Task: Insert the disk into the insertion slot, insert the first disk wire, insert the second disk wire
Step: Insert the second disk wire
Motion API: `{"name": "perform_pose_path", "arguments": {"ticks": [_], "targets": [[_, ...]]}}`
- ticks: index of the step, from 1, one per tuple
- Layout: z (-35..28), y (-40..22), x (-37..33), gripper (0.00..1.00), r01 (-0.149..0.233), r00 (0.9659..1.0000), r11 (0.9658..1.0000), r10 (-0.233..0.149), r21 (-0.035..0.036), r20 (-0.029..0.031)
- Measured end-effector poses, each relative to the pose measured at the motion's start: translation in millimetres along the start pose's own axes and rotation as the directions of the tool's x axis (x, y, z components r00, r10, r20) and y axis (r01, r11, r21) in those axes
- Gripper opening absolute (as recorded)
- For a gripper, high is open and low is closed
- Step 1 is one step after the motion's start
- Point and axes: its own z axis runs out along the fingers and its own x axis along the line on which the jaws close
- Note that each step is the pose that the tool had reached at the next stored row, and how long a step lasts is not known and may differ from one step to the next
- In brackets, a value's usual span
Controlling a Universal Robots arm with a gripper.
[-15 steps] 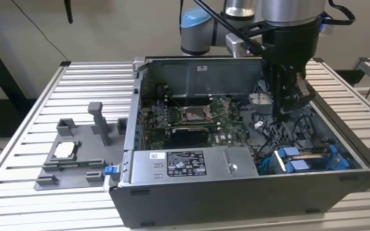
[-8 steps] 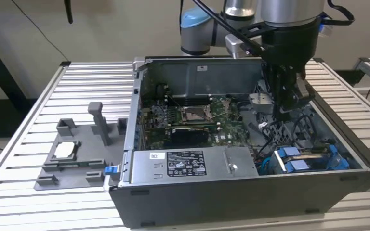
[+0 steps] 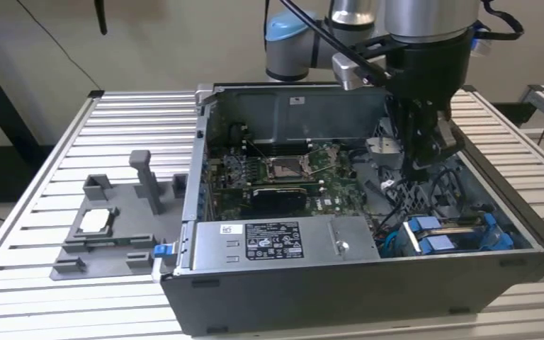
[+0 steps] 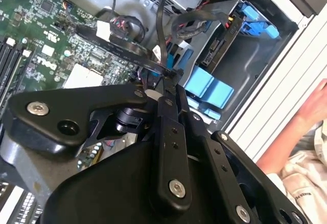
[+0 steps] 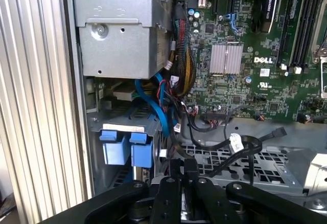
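Going left to right across the exterior view, we first meet a grey fixture (image 3: 111,230) on the slatted table (image 3: 26,212), then the open computer case (image 3: 348,290). Along the case's near wall sits the power-supply box (image 3: 272,241). It carries a white label with dark print, which we leave unread. The green motherboard (image 3: 291,173) lies beyond it.

Further right the arm (image 3: 423,42) reaches down into the case. In the second wrist view its gripper (image 4: 171,83) is clenched on the end of a black wire (image 4: 135,51) that bears a small white tag.

At the exterior view's right the disk (image 3: 458,228) lies in the insertion slot (image 5: 115,121), its blue caddy tabs facing outward. We judge the first step done and the first disk wire to be the one in hand.

This step calls for holding the plug square to the port on the disk's edge and keeping it clear of the loose cables nearby.

A person's hand (image 4: 312,104) rests just outside the case.
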Motion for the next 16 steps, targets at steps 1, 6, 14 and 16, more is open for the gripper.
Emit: {"name": "perform_pose_path", "arguments": {"ticks": [1,6,14,16], "targets": [[0.7,0.0,1.9,0.15,-0.001,1.0,1.0,0.001,-0.0005,-0.0002],[6.6,0.2,8.6,0.15,-0.006,1.0,1.0,0.006,-0.0013,0.0011],[12.3,-4.6,16.9,0.15,-0.006,0.9999,0.9995,0.007,-0.0317,0.0139],[13.3,-7.6,18.7,0.15,-0.005,0.9998,0.9989,0.006,-0.0458,0.0166]]}}
